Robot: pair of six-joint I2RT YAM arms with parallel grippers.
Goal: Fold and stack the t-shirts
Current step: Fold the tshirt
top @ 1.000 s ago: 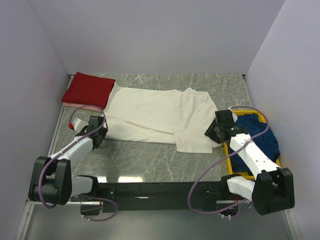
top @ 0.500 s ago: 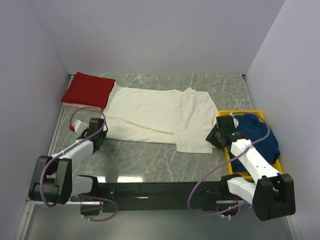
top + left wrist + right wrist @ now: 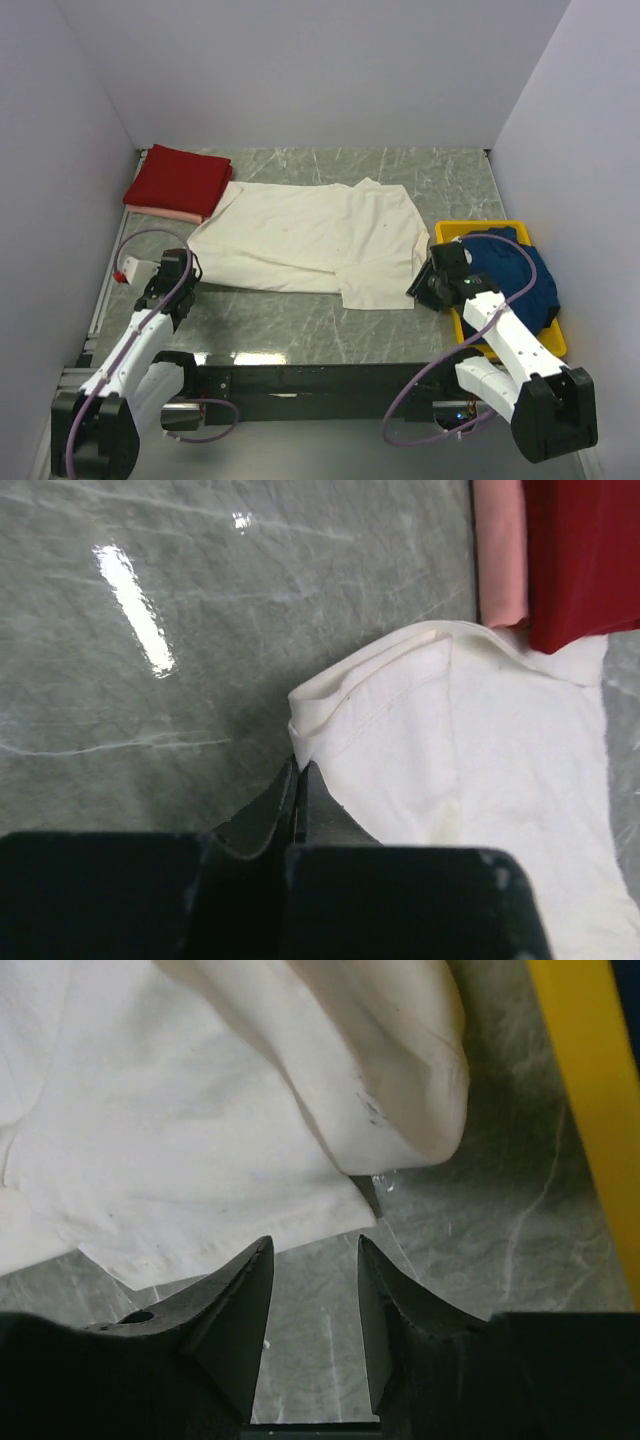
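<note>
L gripper (image 3: 300, 783) pinches cream shirt (image 3: 310, 235), unfolded mid-table, R gripper (image 3: 313, 1252) gapes empty nearby; red shirt (image 3: 180, 180) lies folded on pink shirt (image 3: 166, 212) at 10 o'clock, navy shirt (image 3: 522, 278) waits in bin (image 3: 478, 226) at 4.

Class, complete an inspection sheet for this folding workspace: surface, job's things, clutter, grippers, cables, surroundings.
Surface: grey marbled table, glossy.
Job's things: cream t-shirt spread mid-table, wrinkled; dark red t-shirt folded on a pink t-shirt, far left; navy t-shirt bunched in the yellow bin.
Clutter: nothing seen.
Grippers: left gripper shut on the cream t-shirt's edge; right gripper open beside its near right corner, empty.
Cables: purple cables loop along both arms.
Surroundings: plain white walls on three sides.
</note>
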